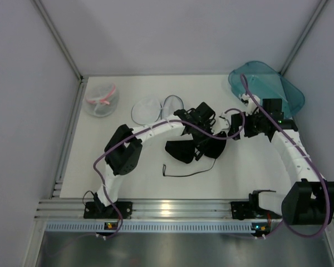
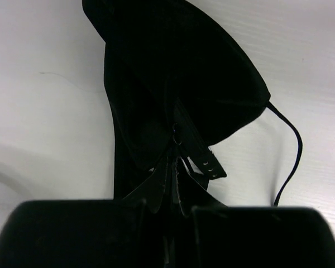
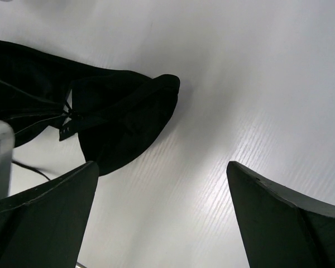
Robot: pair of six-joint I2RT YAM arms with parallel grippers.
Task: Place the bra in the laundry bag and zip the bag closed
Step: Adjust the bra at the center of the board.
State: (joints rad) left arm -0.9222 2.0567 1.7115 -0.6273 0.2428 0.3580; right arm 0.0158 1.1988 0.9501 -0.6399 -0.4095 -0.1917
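The black bra [image 1: 183, 151] lies mid-table with a thin strap [image 1: 183, 173] trailing toward the front. My left gripper [image 1: 203, 132] is shut on the bra's middle, where the cups and the hook band meet. In the left wrist view the fabric is pinched between my closed jaws [image 2: 176, 192] and a cup [image 2: 178, 72] hangs ahead. My right gripper [image 1: 234, 130] is open and empty just right of the bra. Its view [image 3: 162, 218] shows bare table between the fingers and a cup [image 3: 123, 123] at the upper left. The laundry bag [image 1: 147, 109] lies open behind the bra, its two halves side by side.
A round bag with a pink rim [image 1: 102, 99] stands at the back left. A teal plastic bin [image 1: 267, 86] stands at the back right, behind the right arm. Grey walls enclose the table on three sides.
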